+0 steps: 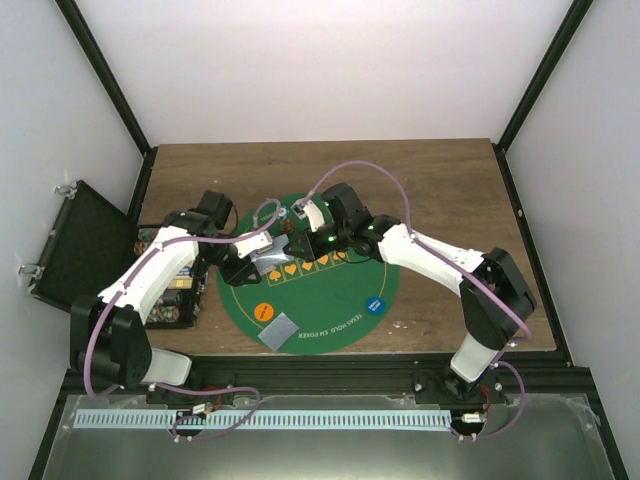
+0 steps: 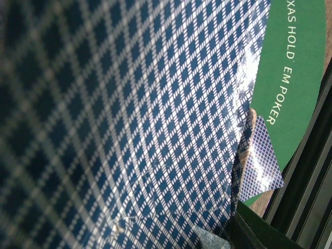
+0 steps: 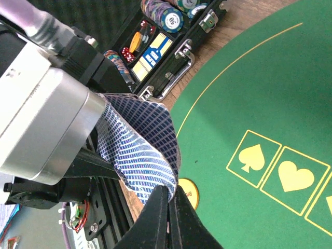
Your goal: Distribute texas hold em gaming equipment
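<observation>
The round green poker mat (image 1: pixel 340 300) lies mid-table. Above its left part my two grippers meet. My left gripper (image 1: pixel 243 268) is shut on a stack of playing cards (image 1: pixel 268 262) with blue-and-white diamond backs; a card back (image 2: pixel 119 119) fills the left wrist view. My right gripper (image 3: pixel 171 191) is shut on the edge of one bent card (image 3: pixel 140 148) of that stack. Another card (image 1: pixel 280 331) lies face down at the mat's near edge, also in the left wrist view (image 2: pixel 262 155). An orange disc (image 1: pixel 265 311) and a blue disc (image 1: pixel 374 305) lie on the mat.
An open black case (image 1: pixel 172 290) with chips stands left of the mat, its lid (image 1: pixel 80 245) hanging over the table's left edge. In the right wrist view the case (image 3: pixel 161 41) shows chips and dice. Printed suit squares (image 3: pixel 280 166) mark the mat's middle.
</observation>
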